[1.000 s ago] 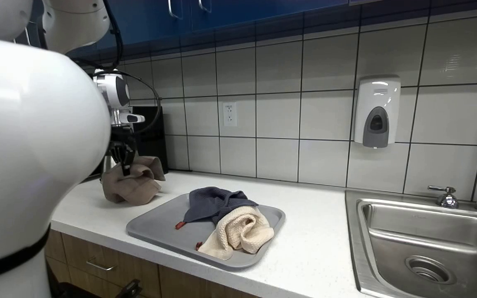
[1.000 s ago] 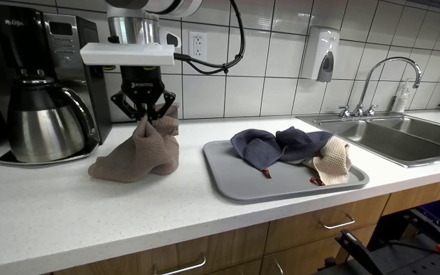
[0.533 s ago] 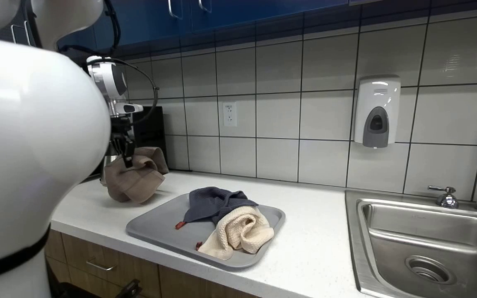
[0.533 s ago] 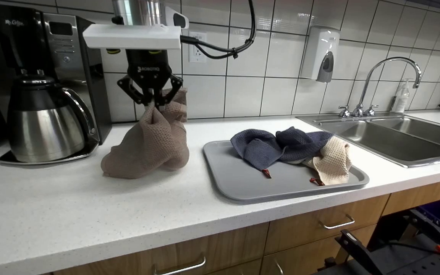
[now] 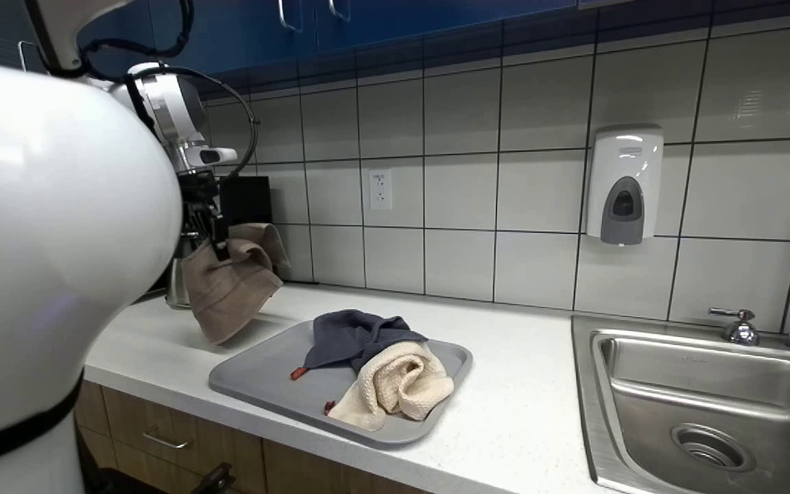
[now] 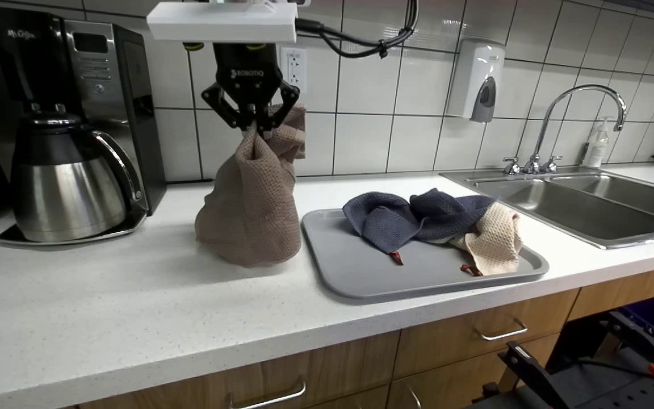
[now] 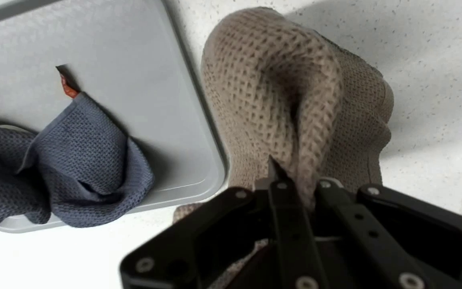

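My gripper is shut on a brown waffle-weave cloth, pinching a fold at its top. The cloth hangs down in both exterior views; I cannot tell whether its lower edge touches the counter. In the wrist view the cloth bulges out beyond the fingertips. A grey tray lies just beside the hanging cloth. A crumpled navy cloth and a cream cloth lie on the tray, partly overlapping, each with a red tag. The navy cloth also shows in the wrist view.
A coffee maker with a steel carafe stands on the white counter at the arm's other side. A steel sink with a faucet lies beyond the tray. A soap dispenser hangs on the tiled wall.
The gripper has risen and moved toward the tray, carrying the brown cloth, which now hangs longer and nearer the tray's edge. The tray and its two cloths have not moved.
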`<state>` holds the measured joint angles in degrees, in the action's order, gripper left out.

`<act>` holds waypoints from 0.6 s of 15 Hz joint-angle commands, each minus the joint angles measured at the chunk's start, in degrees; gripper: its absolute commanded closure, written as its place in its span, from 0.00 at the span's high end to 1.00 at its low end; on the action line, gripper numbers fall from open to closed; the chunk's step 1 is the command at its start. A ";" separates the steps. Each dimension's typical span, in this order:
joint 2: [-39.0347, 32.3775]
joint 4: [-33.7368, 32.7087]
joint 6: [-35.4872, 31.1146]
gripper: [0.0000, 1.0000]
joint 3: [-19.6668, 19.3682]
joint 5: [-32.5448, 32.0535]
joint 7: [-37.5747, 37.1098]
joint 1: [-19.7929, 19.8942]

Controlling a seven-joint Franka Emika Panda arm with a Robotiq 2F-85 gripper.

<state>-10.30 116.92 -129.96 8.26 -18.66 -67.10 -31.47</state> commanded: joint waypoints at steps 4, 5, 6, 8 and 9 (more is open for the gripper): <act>7.74 7.82 -0.88 0.02 3.16 -2.84 -6.13 4.78; 8.76 8.99 -1.11 0.02 3.36 -2.88 -6.90 5.43; 9.59 9.67 -0.93 0.02 3.60 -2.83 -7.51 6.03; 11.99 11.78 -1.40 0.02 3.97 -2.74 -8.61 7.37; 13.25 12.92 -1.59 0.02 4.09 -2.95 -9.28 8.10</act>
<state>-2.48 125.08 -130.25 10.35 -20.06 -73.08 -26.49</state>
